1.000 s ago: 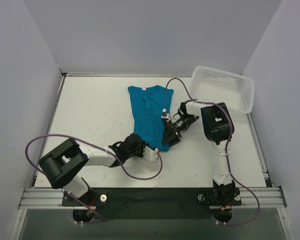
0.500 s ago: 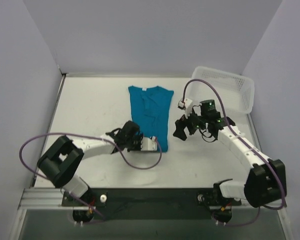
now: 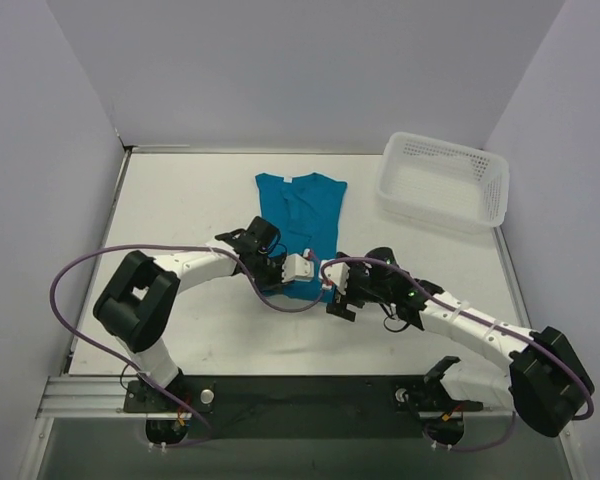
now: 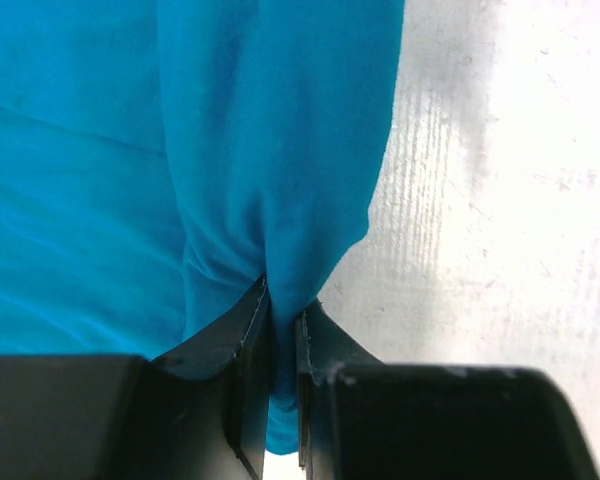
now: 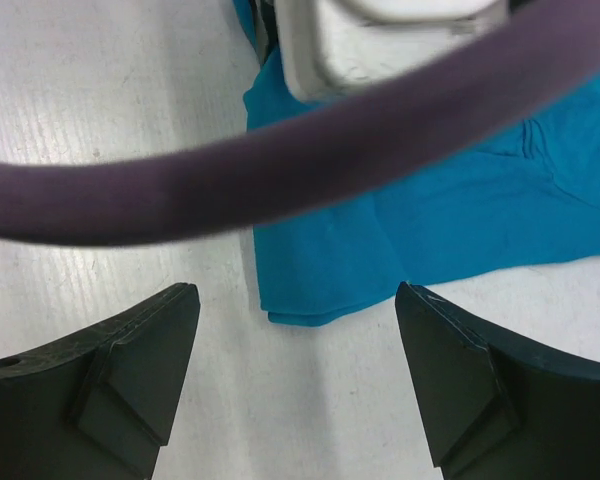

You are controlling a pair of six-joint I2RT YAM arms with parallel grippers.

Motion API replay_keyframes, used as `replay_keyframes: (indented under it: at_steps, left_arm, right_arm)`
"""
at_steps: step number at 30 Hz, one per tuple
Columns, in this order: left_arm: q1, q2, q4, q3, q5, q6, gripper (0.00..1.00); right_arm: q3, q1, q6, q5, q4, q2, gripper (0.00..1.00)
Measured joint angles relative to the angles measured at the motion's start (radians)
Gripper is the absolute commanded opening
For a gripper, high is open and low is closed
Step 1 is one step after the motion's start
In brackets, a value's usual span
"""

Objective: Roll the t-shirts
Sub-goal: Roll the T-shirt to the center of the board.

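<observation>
Right end effector [image 5: 292,310] shifts to hem, jaws apart; left end effector [image 4: 283,312] clamps edge of limp teal-blue cotton t-shirt [image 4: 280,150].

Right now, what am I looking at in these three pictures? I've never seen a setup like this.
Two robot arms, left and right, are bolted to a table. The wide picture is from a camera above and behind them. The other two are from cameras on each wrist, so you see that arm's own fingers. On the table lie a teal t-shirt and a white basket. The left gripper is pinching a fold of the t-shirt. The right gripper is open over the t-shirt's near corner, holding nothing.
</observation>
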Motion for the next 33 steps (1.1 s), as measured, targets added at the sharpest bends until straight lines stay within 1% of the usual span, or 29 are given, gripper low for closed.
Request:
replay_keyframes:
  at_steps: [13, 19, 21, 22, 24, 25, 28, 30, 31, 33]
  left_arm:
    - [0.035, 0.047, -0.134, 0.065, 0.089, -0.008, 0.00]
    - [0.056, 0.105, -0.216, 0.150, 0.131, -0.019, 0.00]
    - [0.068, 0.126, -0.238, 0.179, 0.152, -0.021, 0.00]
    - [0.074, 0.135, -0.250, 0.192, 0.163, -0.021, 0.00]
    - [0.083, 0.148, -0.270, 0.212, 0.178, -0.022, 0.00]
    - [0.088, 0.154, -0.279, 0.220, 0.186, -0.022, 0.00]
    - [0.098, 0.167, -0.307, 0.239, 0.206, -0.019, 0.00]
    - [0.106, 0.175, -0.329, 0.251, 0.220, -0.013, 0.00]
    - [0.109, 0.179, -0.345, 0.259, 0.227, -0.008, 0.00]
    - [0.118, 0.191, -0.385, 0.282, 0.244, 0.005, 0.00]
  right_arm:
    - [-0.004, 0.030, -0.079, -0.053, 0.220, 0.223, 0.84]
    - [-0.002, 0.032, -0.105, -0.085, 0.276, 0.285, 0.84]
    - [-0.002, 0.032, -0.110, -0.091, 0.277, 0.298, 0.79]
    - [-0.001, 0.032, -0.114, -0.094, 0.278, 0.306, 0.72]
    - [0.006, 0.036, -0.119, -0.098, 0.278, 0.334, 0.60]
    - [0.011, 0.038, -0.124, -0.097, 0.278, 0.345, 0.47]
    - [0.037, 0.044, -0.132, -0.091, 0.266, 0.382, 0.29]
    - [0.063, 0.043, -0.126, -0.083, 0.245, 0.402, 0.24]
    - [0.074, 0.041, -0.126, -0.083, 0.232, 0.408, 0.18]
    - [0.101, 0.032, -0.122, -0.090, 0.190, 0.411, 0.12]
